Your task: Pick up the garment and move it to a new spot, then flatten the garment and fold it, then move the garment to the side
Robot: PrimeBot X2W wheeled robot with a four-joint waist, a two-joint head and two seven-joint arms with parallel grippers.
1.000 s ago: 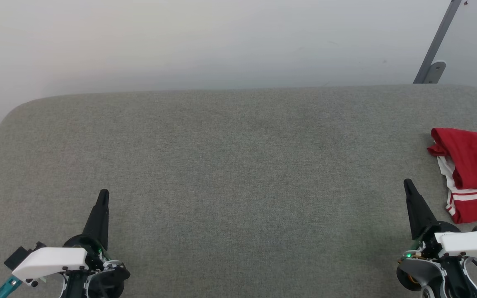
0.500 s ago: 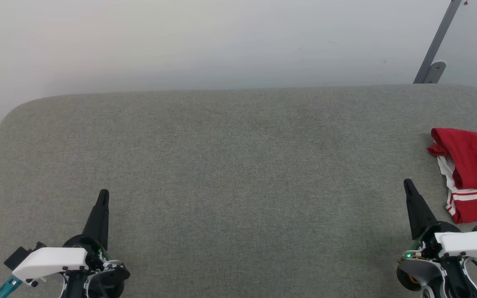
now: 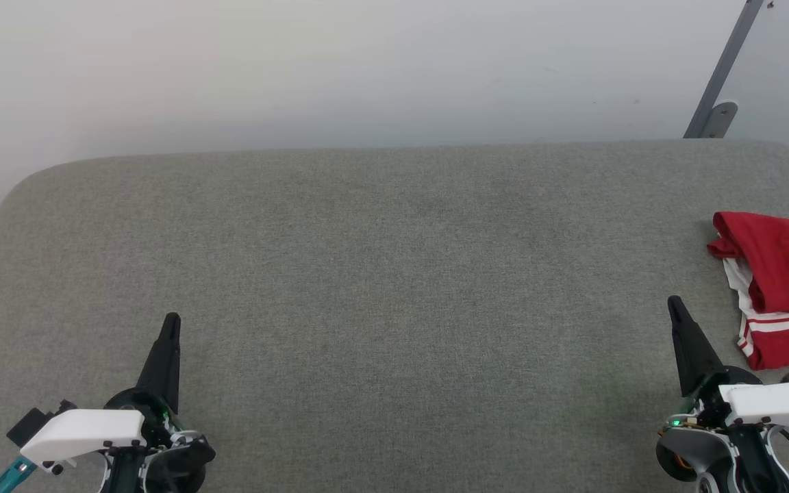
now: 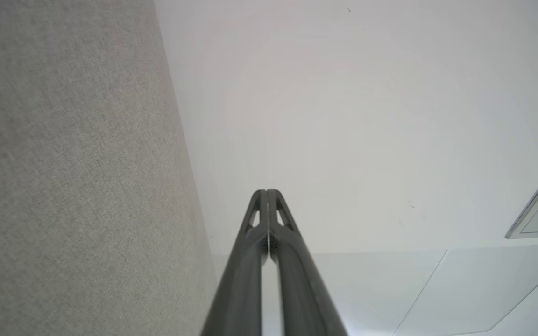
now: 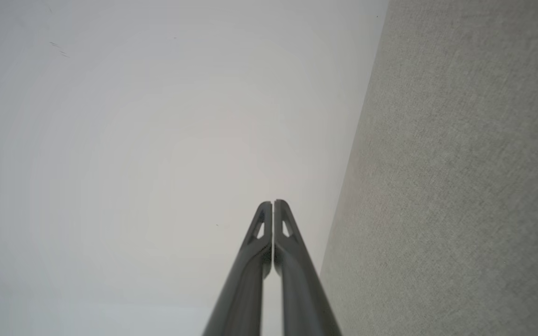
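The garment (image 3: 781, 287) is lying loosely folded at the right edge of the grey pad (image 3: 394, 274), red with a white striped sleeve showing. The frame is cutting it off, so it is probably reaching further right. The right gripper (image 3: 674, 301) is hovering just beside it without touching, fingers pressed together and holding nothing. The left gripper (image 3: 171, 319) is hanging well apart at the pad's near left, its fingers likewise meeting at the tips, empty. Behind the pad a pale wall (image 3: 367, 68) is rising, with a grey metal strut (image 3: 716, 103) slanting up it beyond the garment.
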